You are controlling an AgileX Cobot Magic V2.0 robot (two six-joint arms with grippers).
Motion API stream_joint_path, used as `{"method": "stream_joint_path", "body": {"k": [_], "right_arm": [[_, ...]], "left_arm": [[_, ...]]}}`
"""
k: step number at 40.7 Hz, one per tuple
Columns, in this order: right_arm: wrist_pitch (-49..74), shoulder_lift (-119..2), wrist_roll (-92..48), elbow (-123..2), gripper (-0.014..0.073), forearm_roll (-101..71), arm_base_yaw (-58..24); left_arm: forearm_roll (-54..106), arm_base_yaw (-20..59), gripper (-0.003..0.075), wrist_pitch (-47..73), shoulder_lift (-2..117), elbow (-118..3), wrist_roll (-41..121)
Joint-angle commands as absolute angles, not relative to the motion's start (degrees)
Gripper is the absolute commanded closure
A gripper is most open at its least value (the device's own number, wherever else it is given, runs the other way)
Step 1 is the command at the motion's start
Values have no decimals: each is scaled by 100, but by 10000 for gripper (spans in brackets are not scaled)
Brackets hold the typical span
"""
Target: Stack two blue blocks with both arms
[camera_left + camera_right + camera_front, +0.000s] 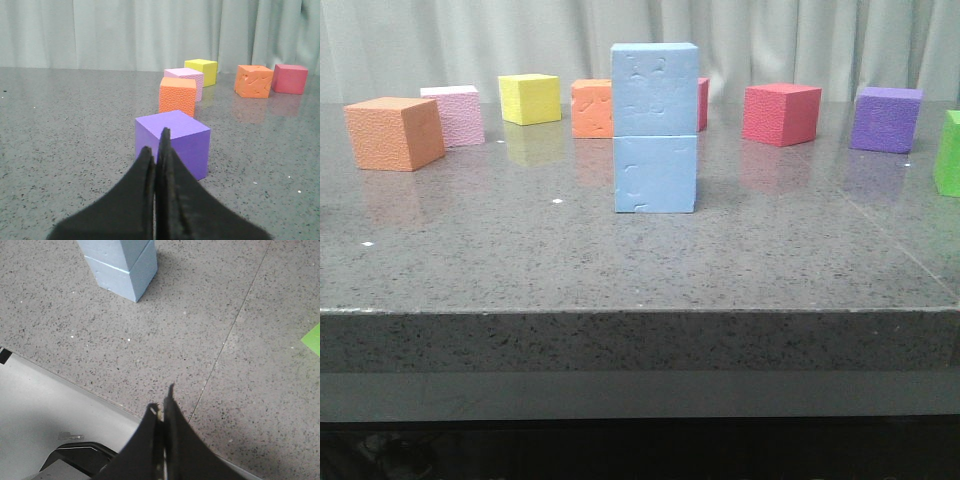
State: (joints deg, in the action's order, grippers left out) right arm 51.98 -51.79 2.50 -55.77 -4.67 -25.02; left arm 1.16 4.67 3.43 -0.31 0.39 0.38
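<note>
1. Blue blocks are stacked: the upper blue block (pixel 655 89) sits squarely on the lower blue block (pixel 655 173), near the middle of the grey speckled worktop (pixel 500 250). No hand touches them.
2. The left hand (pixel 157 150) has its two black fingers pressed together, with nothing between them. It hangs low over the worktop, and a purple cube (pixel 175 140) stands just beyond its tips.
3. The right hand (pixel 162 407) also has its fingers together and holds nothing. It hovers over the front edge of the worktop, well apart from the blue stack (pixel 122 265).
4. Behind the purple cube, in the left wrist view, I see an orange cube (pixel 177 95), a pink cube (pixel 187 80) and a yellow cube (pixel 201 70) in a loose line.
5. In the front view, a row of cubes stands behind the stack: a red cube (pixel 781 113) and a violet cube (pixel 886 118) to the right of it.
6. A green cube (pixel 949 152) shows partly at the right edge.
7. A pale curtain (pixel 470 45) hangs behind the worktop.
</note>
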Motion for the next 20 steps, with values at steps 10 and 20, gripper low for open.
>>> {"method": "stream_joint_path", "body": {"k": [10,20], "right_arm": [[4900,-5138,245,-5717,662,-429,-2479],[4544,-4630,47,-5373,662,-319,-1896]], "left_arm": [[169,459,738,-153,-166,250,0],[169,469,738,-153,-166,250,0]]}}
